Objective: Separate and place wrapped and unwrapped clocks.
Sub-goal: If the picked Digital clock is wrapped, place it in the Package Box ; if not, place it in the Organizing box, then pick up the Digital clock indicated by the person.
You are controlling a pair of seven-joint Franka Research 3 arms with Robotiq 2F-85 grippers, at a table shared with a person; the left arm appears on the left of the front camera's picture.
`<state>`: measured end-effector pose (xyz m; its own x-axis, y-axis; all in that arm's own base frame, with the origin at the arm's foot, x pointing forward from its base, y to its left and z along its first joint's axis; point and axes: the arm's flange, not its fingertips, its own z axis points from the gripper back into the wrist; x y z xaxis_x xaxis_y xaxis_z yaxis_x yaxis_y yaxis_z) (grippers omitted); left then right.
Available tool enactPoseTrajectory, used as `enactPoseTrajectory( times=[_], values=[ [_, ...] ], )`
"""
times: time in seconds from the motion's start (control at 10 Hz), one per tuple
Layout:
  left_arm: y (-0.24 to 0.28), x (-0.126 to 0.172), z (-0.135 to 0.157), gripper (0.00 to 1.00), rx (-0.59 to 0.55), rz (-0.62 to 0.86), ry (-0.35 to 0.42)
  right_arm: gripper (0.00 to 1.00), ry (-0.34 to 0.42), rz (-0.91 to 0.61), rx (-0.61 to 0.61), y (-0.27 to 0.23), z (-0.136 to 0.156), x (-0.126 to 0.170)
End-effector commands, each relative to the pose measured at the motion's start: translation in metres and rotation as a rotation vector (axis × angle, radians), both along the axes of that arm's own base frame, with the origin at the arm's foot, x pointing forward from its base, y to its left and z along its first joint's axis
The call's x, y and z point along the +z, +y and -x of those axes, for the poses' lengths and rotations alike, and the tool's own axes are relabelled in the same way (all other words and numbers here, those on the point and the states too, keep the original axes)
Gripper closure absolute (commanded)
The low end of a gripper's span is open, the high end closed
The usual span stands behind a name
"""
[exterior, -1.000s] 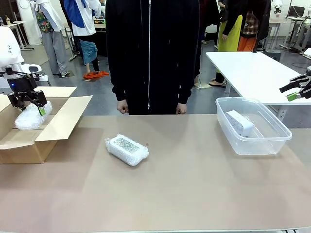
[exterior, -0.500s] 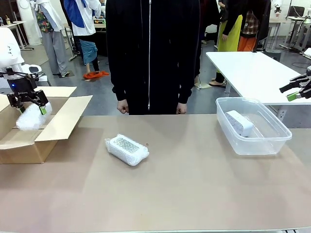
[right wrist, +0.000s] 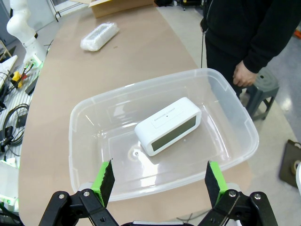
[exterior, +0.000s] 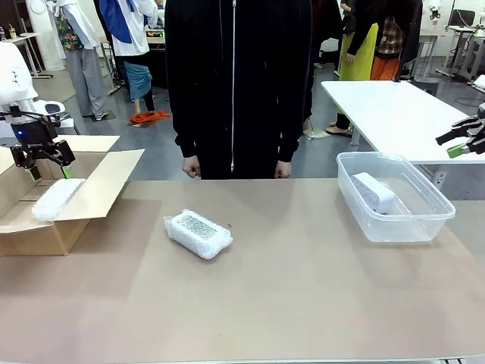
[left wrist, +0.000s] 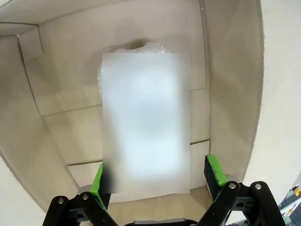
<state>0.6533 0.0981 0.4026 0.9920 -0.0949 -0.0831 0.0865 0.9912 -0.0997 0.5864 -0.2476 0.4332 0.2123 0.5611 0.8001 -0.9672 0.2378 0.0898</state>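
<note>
One wrapped clock [exterior: 57, 197], a white block in bubble wrap, lies inside the cardboard box [exterior: 91, 201] at the table's left. My left gripper [exterior: 44, 168] hangs open just above it; in the left wrist view the gripper [left wrist: 155, 176] looks down into the box [left wrist: 61, 94], and a bit of the bubble wrap [left wrist: 141, 47] shows. A second wrapped clock [exterior: 198, 233] [right wrist: 99, 36] lies on the table's middle left. The unwrapped clock [exterior: 373, 192] [right wrist: 168, 125] lies in the clear plastic tub [exterior: 424, 220] [right wrist: 89, 108]. My right gripper [exterior: 464, 144] [right wrist: 157, 181] stands open above and to the right of the tub.
A person in black stands at the far edge, hands [exterior: 191, 167] hanging near the table [exterior: 303, 288]. The box's flaps [exterior: 114, 163] stand open. A white table [exterior: 394, 114] is behind the tub.
My left gripper has opened and let go of the wrapped clock, which has dropped down into the box. The right arm has not moved.
</note>
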Motion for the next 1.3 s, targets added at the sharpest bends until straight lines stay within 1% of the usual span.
enactPoseTrajectory(
  times=[0.0, 0.1, 0.2, 0.3, 1.2],
  values=[
    [-0.001, 0.008, -0.003, 0.00, 0.007, 0.017, 0.003, 0.00, -0.002, -0.001, -0.002, 0.001, 0.000, 0.000],
    [-0.003, 0.012, -0.002, 0.00, 0.003, 0.013, -0.005, 0.00, -0.002, -0.001, -0.002, 0.001, 0.000, 0.000],
    [-0.005, 0.014, -0.002, 0.00, -0.038, 0.006, -0.022, 0.00, -0.002, -0.001, -0.002, 0.001, 0.000, 0.000],
    [-0.001, 0.004, -0.001, 0.00, -0.002, 0.000, -0.006, 0.00, -0.002, -0.001, -0.002, 0.001, 0.000, 0.000],
    [-0.001, 0.004, -0.001, 0.00, -0.002, 0.000, -0.006, 0.00, -0.002, -0.001, -0.002, 0.001, 0.000, 0.000]
  ],
)
